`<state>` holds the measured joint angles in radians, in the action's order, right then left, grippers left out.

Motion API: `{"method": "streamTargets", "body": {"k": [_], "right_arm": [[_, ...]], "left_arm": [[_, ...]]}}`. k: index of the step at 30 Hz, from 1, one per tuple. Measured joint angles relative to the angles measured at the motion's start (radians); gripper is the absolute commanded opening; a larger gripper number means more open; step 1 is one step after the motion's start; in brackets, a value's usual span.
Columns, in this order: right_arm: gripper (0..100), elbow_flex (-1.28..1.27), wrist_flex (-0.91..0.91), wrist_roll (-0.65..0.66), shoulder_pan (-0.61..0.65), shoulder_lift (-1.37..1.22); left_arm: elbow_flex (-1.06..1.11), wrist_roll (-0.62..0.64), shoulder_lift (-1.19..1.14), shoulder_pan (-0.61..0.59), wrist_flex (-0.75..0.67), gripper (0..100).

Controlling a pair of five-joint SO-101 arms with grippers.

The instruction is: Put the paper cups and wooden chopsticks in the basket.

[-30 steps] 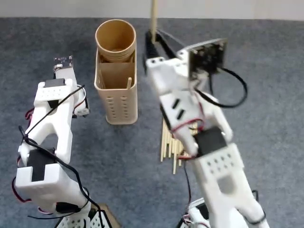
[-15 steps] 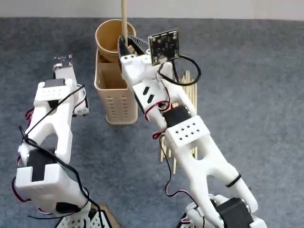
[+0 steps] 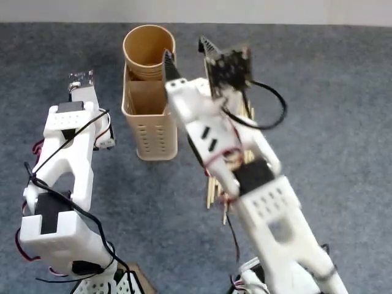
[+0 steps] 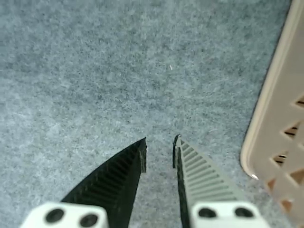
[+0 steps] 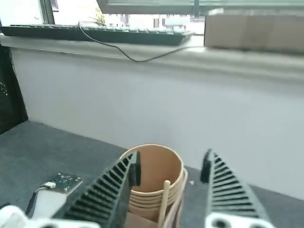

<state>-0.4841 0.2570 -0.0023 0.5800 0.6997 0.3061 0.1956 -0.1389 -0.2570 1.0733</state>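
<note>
Covering the work area, the grey carpeted bench carries both arms and all task items. The right arm extends from the near edge toward the far side, and the right hand hangs above the far end of the basket, jaws spread wide and holding nothing. In the right wrist view the right hand frames the cup rim between its two fingers. The left arm stands beside the basket on the other side. Its left hand points down at bare bench, jaws narrowly parted and empty, with the basket wall close by. The basket is upright, with perforated sides. The paper cups, nested in a stack, sit in its far compartment. The wooden chopsticks lie loose in a bundle on the bench, partly under the right arm and apart from the basket. One chopstick stands upright, apparently in the basket compartment just beside the cups.
</note>
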Motion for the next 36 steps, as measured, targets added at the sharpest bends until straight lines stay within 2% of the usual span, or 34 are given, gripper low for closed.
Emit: {"method": "streamTargets", "body": {"k": [3,6,9,11,14,21,30,36], "right_arm": [[15.6,0.000,0.184,0.041,-0.048,0.160],[15.6,0.002,0.443,0.057,-0.161,0.282],[15.6,-0.048,0.715,0.081,-0.247,0.273],[15.6,-0.147,0.792,0.123,-0.301,0.229],[15.6,-0.319,0.723,0.153,-0.365,0.120],[15.2,-0.557,0.358,0.166,-0.470,-0.120],[15.6,-0.470,0.311,0.167,-0.499,-0.434],[15.6,-0.402,0.310,0.167,-0.497,-0.471]], "left_arm": [[0.000,0.000,0.000,0.000,0.000,13],[0.000,0.000,0.000,0.000,0.000,13],[0.000,0.000,0.000,0.000,0.000,13],[0.000,0.000,0.000,0.000,0.000,13],[0.008,0.000,0.000,0.000,0.000,13],[0.028,0.000,0.000,0.000,-0.002,13],[0.029,0.000,0.000,0.000,-0.002,13],[0.034,0.000,0.000,0.000,-0.017,13]]}}
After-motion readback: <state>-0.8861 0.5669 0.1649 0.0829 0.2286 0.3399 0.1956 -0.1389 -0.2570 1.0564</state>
